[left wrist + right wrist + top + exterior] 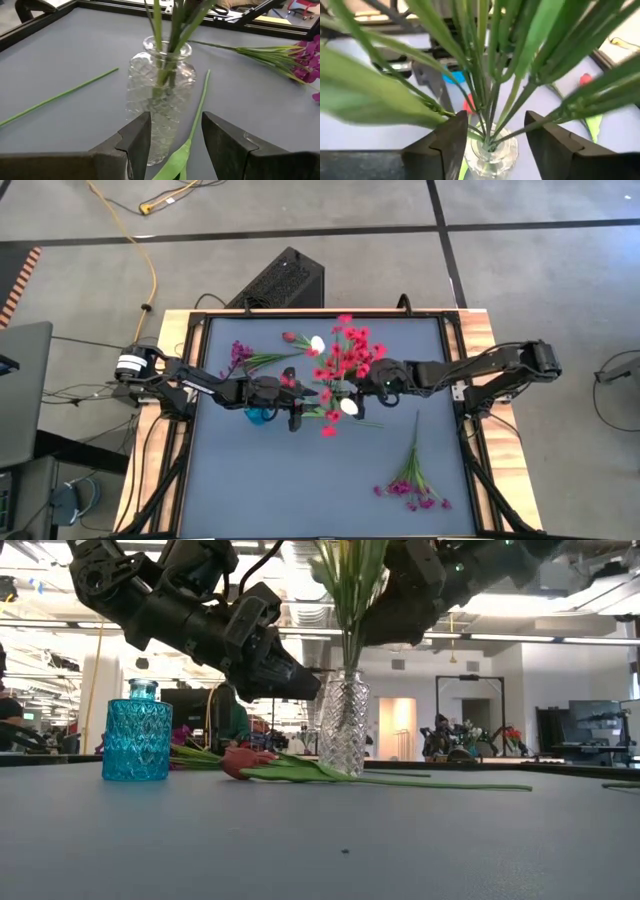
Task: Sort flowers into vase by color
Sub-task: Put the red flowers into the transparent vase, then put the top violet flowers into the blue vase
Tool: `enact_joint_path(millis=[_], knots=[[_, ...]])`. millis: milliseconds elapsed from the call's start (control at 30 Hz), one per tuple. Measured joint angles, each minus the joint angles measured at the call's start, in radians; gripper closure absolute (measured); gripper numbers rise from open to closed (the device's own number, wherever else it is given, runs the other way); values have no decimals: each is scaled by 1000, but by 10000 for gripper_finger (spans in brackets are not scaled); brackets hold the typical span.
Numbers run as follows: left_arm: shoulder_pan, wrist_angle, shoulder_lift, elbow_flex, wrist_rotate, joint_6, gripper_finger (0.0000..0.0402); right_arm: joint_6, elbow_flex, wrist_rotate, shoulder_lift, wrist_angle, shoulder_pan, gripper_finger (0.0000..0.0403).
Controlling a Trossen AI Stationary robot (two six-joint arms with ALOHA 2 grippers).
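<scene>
A clear glass vase (343, 730) stands mid-table and holds a bunch of red flowers (345, 358) on green stems (167, 45). My right gripper (490, 135) hovers open above the vase mouth (490, 152), with the stems rising between its fingers. My left gripper (175, 135) is part open and raised, its fingers just in front of the vase's upper body. A blue vase (137, 735) stands beside the left arm. A red tulip (245, 762) lies on the table at the clear vase's foot. Magenta sprigs lie near right (412, 485) and far left (240, 355). My left gripper: its fingertips (140, 132) stand level at the clear vase's upper wall, coming from the table's left. I cannot tell whether they touch the glass.
A tulip lies on the far side of the clear vase, and a white bud is in the vase's bunch. Another white bud (348, 406) and a red bit (328, 430) are in the bunch, on its near side. A long green stem (60, 97) lies on the mat. Free room is at near left.
</scene>
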Motion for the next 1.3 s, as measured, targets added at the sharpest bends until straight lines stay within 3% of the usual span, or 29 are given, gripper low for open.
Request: enact_joint_path(millis=[233,767,1300], knots=[[0,0,0,0,0,-16,237,-39,68,-1,0,-165,-7,164],[0,0,0,0,10,-26,237,-10,80,27,0,-176,-26,163],[-3,-1,0,0,10,-26,237,-73,80,-25,1,-301,-26,163]])
